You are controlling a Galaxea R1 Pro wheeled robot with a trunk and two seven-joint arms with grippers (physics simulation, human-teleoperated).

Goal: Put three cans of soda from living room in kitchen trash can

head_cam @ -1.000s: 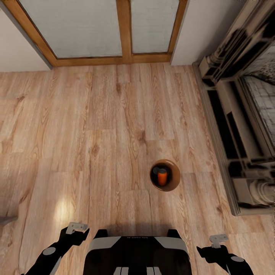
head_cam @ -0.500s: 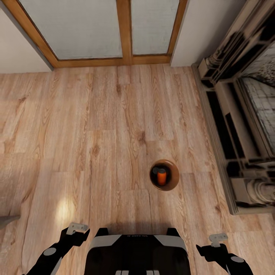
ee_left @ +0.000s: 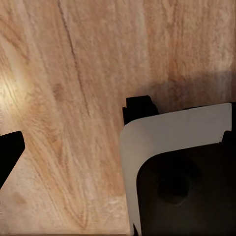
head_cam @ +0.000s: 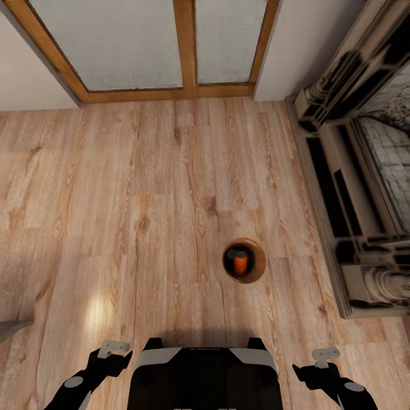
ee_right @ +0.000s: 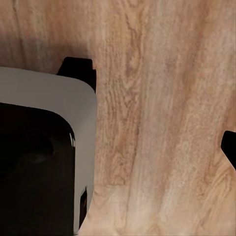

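The round glossy brown tash can (head_cam: 257, 272) stands on the light wood floor, ahead of my base and a little to the right. One orange can of soda (head_cam: 241, 265) with a grey top sits inside its dark interior. A dark can shows beside it. My left gripper (head_cam: 117, 357) hangs low beside the base's left side, and my right gripper (head_cam: 308, 373) hangs beside its right side. Both are well short of the bin. Each wrist view has one black fingertip (ee_left: 9, 153) (ee_right: 229, 147) at the picture's edge, with bare floor between the fingers.
Wood-framed glass doors (head_cam: 185, 45) close the far wall. The fireplace surround (head_cam: 347, 188) runs along the right side. My grey and black base (head_cam: 205, 376) fills the near edge of the head view. A grey corner (head_cam: 10, 328) pokes in at the far left.
The whole view has crept slightly, so the camera has moved. My left arm has sunk a little lower in the picture. The bin and its cans stay put.
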